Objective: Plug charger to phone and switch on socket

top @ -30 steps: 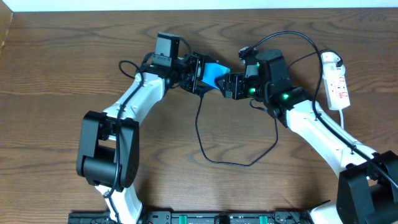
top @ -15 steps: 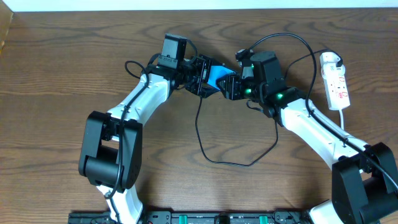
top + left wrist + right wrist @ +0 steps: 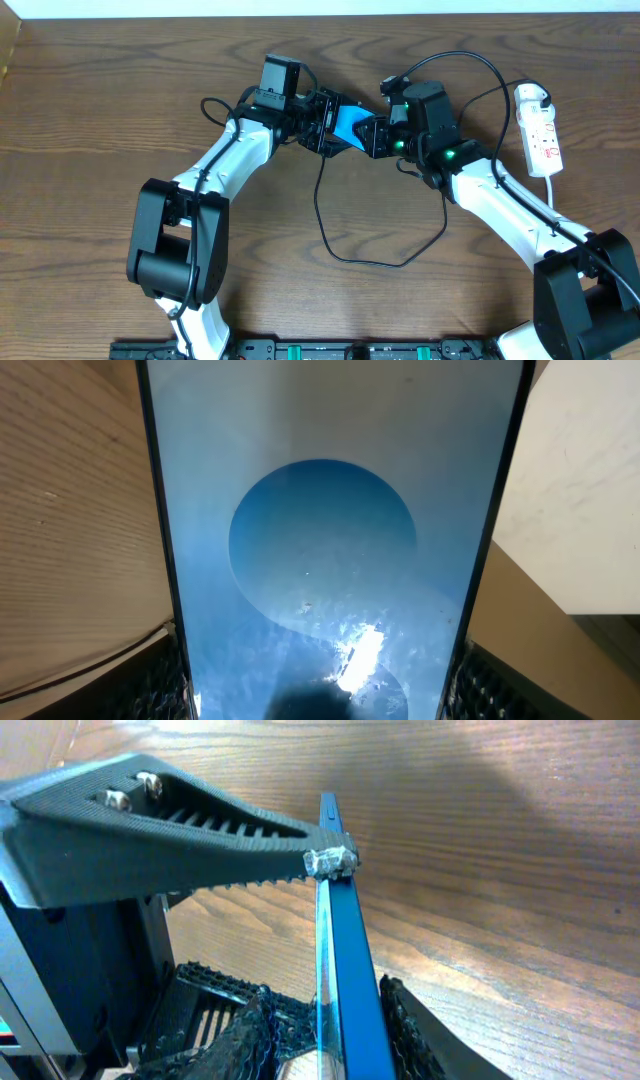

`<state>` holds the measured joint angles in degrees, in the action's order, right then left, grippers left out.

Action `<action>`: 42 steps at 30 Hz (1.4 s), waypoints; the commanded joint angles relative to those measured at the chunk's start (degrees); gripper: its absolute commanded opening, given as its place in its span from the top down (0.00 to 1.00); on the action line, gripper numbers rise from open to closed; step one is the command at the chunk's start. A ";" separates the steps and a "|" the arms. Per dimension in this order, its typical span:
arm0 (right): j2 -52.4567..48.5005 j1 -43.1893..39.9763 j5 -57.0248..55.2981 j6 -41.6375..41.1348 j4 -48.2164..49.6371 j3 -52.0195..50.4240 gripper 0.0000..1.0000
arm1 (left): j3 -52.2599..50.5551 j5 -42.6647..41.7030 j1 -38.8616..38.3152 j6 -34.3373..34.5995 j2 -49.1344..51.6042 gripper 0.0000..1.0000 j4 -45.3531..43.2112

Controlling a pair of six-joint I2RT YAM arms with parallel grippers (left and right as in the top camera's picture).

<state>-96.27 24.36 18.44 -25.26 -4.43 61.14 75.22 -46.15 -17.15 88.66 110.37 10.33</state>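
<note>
left pincer [image 3: 322, 122]: closed on the phone [image 3: 320, 540]; I see its ribbed black pads [image 3: 158, 685] pressed against both long edges.
right pincer [image 3: 373, 135]: jaws narrow, with the phone's thin edge between them; I cannot tell whether they grip anything.
phone: glossy blue slab with a darker circle, held between the two pincers; my right wrist view shows it edge-on.
charger [image 3: 318, 195]: thin black cable, looping over the wood-grain worktop [image 3: 100, 100] nearer the arm bases than either pincer.
socket [image 3: 541, 132]: white oblong strip, well outside the right pincer; I see it in the overhead view only.
</note>
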 commanded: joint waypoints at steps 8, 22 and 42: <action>-2.82 1.42 -0.50 -0.02 1.92 0.98 0.72 | 0.22 -0.96 -0.09 -0.57 -1.92 0.36 -0.09; -3.13 1.88 -0.55 -0.02 2.78 0.98 0.82 | 0.22 -0.96 -0.09 -0.57 -1.92 0.36 -0.09; -3.06 0.92 -0.52 -4.90 4.02 0.98 0.99 | 0.22 -0.46 0.00 -0.57 -1.92 0.35 -0.09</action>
<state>-99.00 25.74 16.73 -28.01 -1.58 61.14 75.22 -46.17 -17.04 88.64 110.34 10.09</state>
